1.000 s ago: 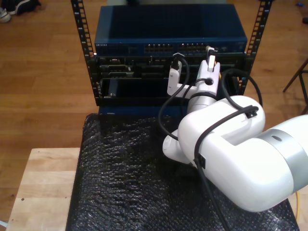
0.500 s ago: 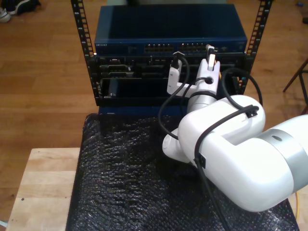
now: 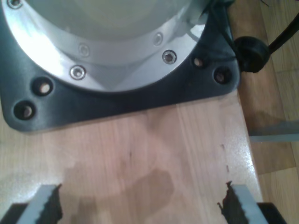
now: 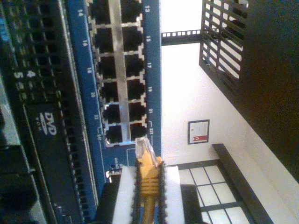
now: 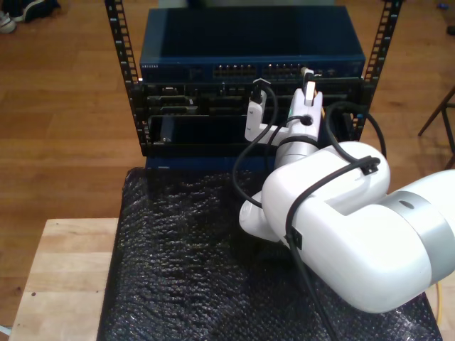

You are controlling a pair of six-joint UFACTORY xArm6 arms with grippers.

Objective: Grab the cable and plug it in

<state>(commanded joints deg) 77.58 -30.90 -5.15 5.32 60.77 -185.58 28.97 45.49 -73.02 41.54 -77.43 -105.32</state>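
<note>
Gripping the cable (image 4: 148,179) — my second tool (image 4: 147,196), plug just beside the switch (image 4: 119,70) ports.

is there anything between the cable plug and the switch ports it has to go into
Nothing visible. In the second wrist view my second gripper holds the cable with its clear plug pointing at the blue switch, just short of the end ports. The gap between plug and ports is open.

Lab, server rack (image 5: 128,78), network switch (image 5: 249,53)
</note>
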